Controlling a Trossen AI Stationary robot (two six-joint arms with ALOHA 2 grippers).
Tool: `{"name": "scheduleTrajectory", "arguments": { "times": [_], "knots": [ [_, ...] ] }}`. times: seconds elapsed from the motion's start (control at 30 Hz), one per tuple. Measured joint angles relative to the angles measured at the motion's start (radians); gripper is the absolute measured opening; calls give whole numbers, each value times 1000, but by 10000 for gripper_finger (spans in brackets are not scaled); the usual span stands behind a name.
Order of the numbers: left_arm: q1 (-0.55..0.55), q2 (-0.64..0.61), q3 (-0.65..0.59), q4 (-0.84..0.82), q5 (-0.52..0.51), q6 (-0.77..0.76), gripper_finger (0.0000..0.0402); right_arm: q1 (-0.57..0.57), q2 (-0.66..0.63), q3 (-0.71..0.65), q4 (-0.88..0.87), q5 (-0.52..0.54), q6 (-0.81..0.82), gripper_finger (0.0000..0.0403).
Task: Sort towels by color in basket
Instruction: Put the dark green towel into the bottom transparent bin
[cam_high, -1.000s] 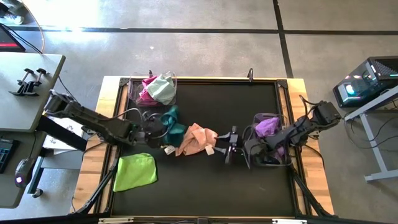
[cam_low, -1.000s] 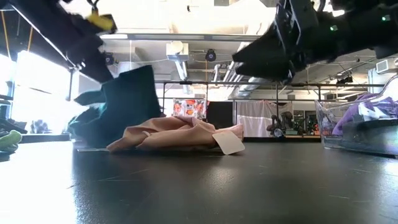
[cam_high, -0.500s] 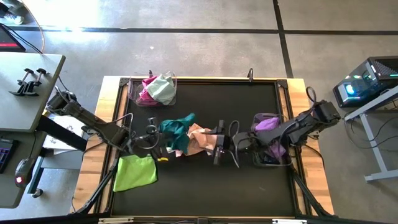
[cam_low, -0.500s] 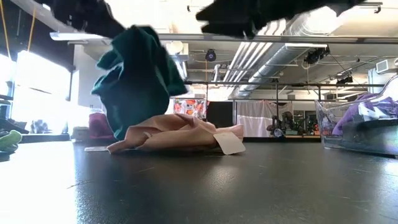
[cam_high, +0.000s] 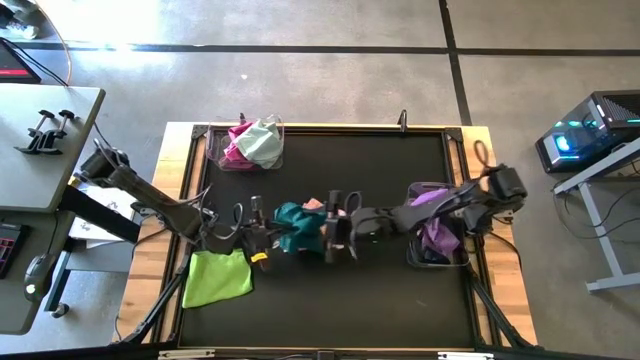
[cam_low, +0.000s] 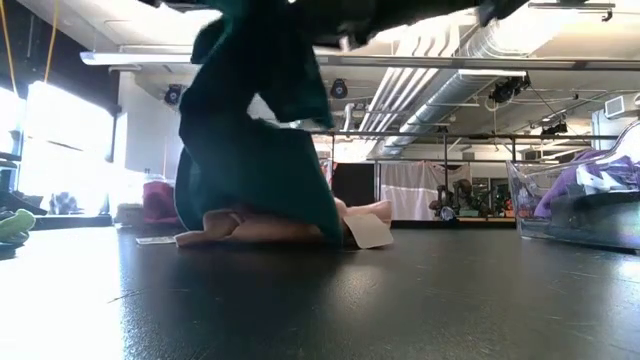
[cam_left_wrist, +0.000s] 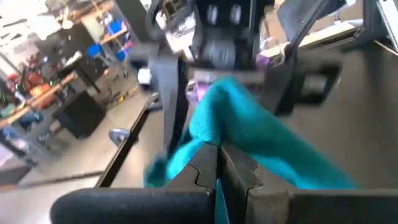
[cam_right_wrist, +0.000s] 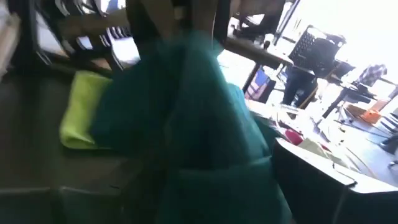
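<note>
A dark teal towel (cam_high: 296, 226) hangs over the middle of the table, with my left gripper (cam_high: 264, 231) shut on its left end. My right gripper (cam_high: 334, 227) is open at the towel's right end, one finger (cam_left_wrist: 169, 93) on either side of the cloth; whether they touch it I cannot tell. Under the teal towel a peach-pink towel (cam_low: 250, 228) lies on the table, its white label (cam_low: 368, 230) sticking out. A lime green towel (cam_high: 216, 276) lies flat near the left front. My left gripper pinches a bunched part of the teal towel (cam_left_wrist: 200, 144) between its two shut fingers. The fingers come nearly level from the table's left. The towel hangs slack below them (cam_low: 255, 150), and its lower end reaches down to the peach-pink towel.
A clear basket (cam_high: 214, 150) at the far left holds a magenta and a mint towel. A second basket (cam_high: 462, 250) at the right edge holds purple towels. The black mat has bare room along the near side and at the far middle.
My left gripper has risen and moved toward the table's right, rolling its wrist. The teal towel has gone from hanging beside the peach-pink towel to hanging over it. My right gripper has moved from just right of the peach-pink towel toward the table's left, up to the teal towel.
</note>
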Motion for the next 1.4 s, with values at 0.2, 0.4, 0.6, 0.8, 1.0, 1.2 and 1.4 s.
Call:
{"name": "scheduleTrajectory", "arguments": {
  "times": [0.2,0.4,0.6,0.8,1.0,1.2,1.4],
  "knots": [
    [0,32,0,161,41,131,0,-14,139,96,1,-1,-14,269],
    [0,35,0,212,54,182,0,-8,218,151,50,-39,-2,206],
    [0,35,0,212,14,144,1,-3,233,155,83,-68,77,86],
    [0,1,0,65,-98,56,49,10,233,155,81,-47,123,16],
    [-7,-47,0,-178,-273,-111,114,54,197,155,15,47,162,5],
    [-11,-72,-2,-392,-325,-334,133,139,76,155,-169,229,178,4],
    [-13,-70,-2,-504,-288,-498,131,261,-78,155,-426,460,240,3]
  ]
}}
